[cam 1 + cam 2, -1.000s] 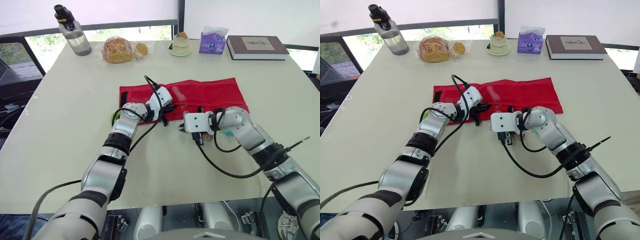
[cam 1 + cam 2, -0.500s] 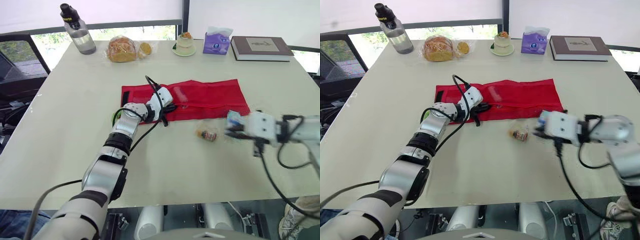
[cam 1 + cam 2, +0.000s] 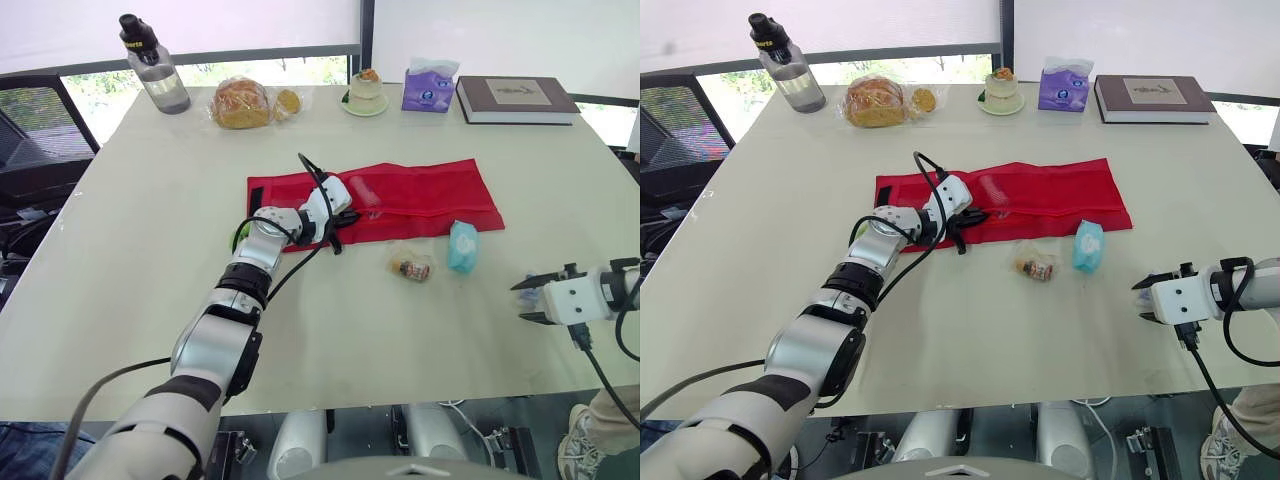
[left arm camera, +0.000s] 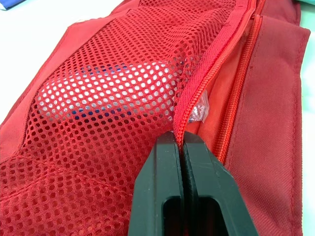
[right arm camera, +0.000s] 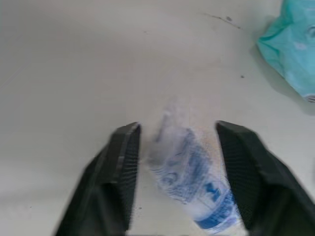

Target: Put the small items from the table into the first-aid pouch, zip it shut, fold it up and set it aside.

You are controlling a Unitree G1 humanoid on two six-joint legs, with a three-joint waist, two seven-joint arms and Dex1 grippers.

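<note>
Packing is in hand: the red pouch [image 3: 420, 190] is spread flat mid-table, and its zipper edge [image 4: 204, 78] beside the mesh pocket [image 4: 98, 98] is pinched in the left gripper [image 4: 179, 140], jaws pressed together on the fabric. The right gripper [image 3: 524, 301] is hung well off to the right over the table [image 3: 150, 250], jaws apart around a blurred white-and-blue tube [image 5: 197, 191] that is being released. Next, that tube is judged due to be set down on the table, with a teal packet [image 3: 462, 246] and a small wrapped item [image 3: 411, 268] waiting just beside the pouch's near edge.
</note>
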